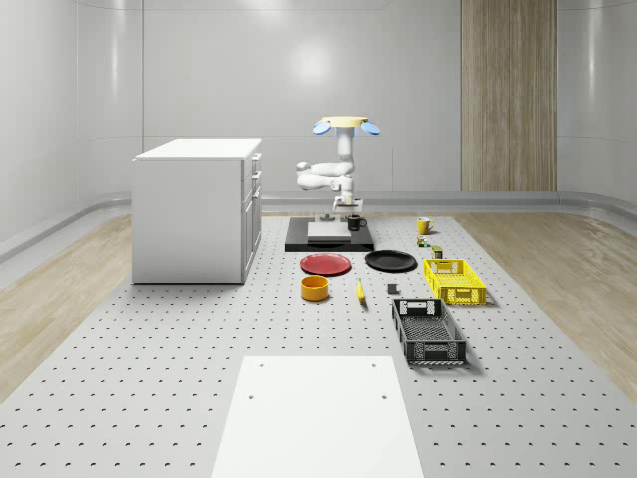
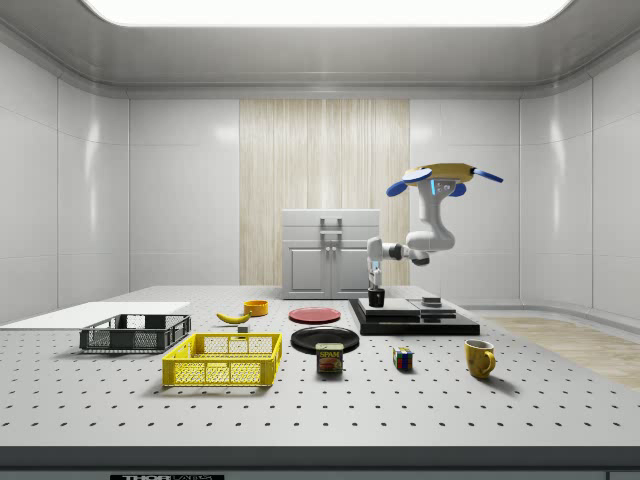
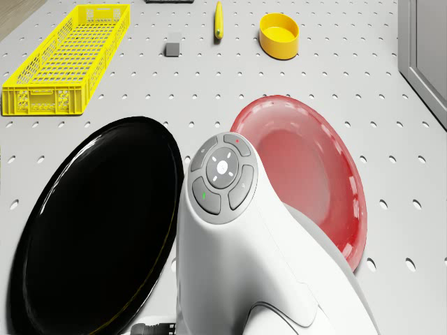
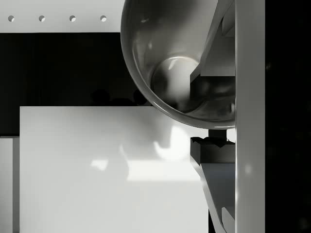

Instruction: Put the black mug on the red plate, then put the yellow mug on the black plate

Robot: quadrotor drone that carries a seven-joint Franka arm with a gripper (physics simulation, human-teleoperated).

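The drone (image 1: 346, 124) hovers above the low black platform (image 1: 299, 243) at the far end of the perforated grey table (image 1: 149, 378), beside the white cabinet with drawers (image 1: 197, 209). Its white arm bends down, and the gripper (image 1: 353, 212) is right at the rim of the glossy black mug (image 1: 355, 223). In the wrist view the mug (image 4: 165, 63) is seen from above, and its inside shows only its own shiny bottom. The gripper already holds it. The mug hangs upright from the gripper above the platform, just beside the flat white slab (image 1: 328, 230), near the platform's edge on the whole-scene view's right.

The round red plate (image 1: 326, 264) and the round black plate (image 1: 390, 261) lie side by side on the table just in front of the platform, both with bare surfaces. The yellow mug (image 1: 424, 226) stands alone on the table, beyond the black plate and well apart from it.

The yellow plastic basket (image 1: 455, 281) and the black plastic basket (image 1: 428, 332) show only their grid floors. The small yellow-orange bowl (image 1: 315, 288) shows its plain bottom in the drone view. A banana (image 1: 360, 290) lies between this bowl and the baskets. In the side view a small tin can (image 2: 329, 358) and a coloured cube (image 2: 402, 358) stand near the black plate.

A broad stretch of open table lies between the plates and the white board (image 1: 317, 418) at the near edge.
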